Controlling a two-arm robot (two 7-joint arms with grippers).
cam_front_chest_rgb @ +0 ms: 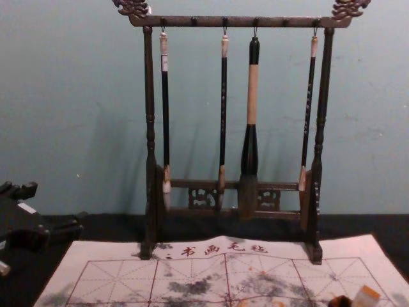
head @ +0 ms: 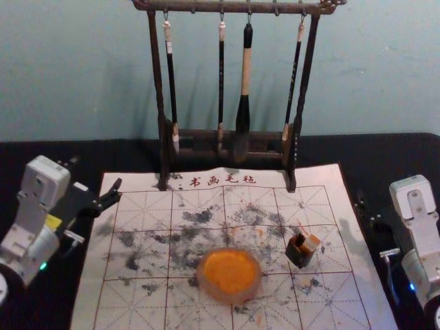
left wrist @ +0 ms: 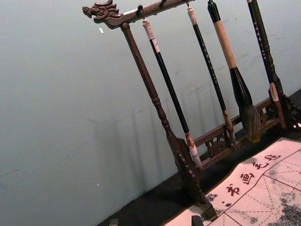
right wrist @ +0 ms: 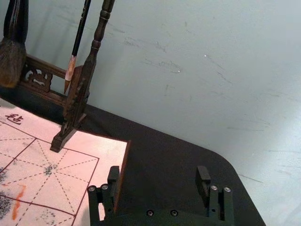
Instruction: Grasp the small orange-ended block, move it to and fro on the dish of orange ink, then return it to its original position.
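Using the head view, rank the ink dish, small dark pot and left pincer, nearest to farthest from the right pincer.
1. Small dark pot, on the right part of the mat.
2. Ink dish, near the middle.
3. Left pincer, by the left edge.

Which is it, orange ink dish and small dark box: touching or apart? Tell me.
Apart: in the head view, mat shows between dish and box.
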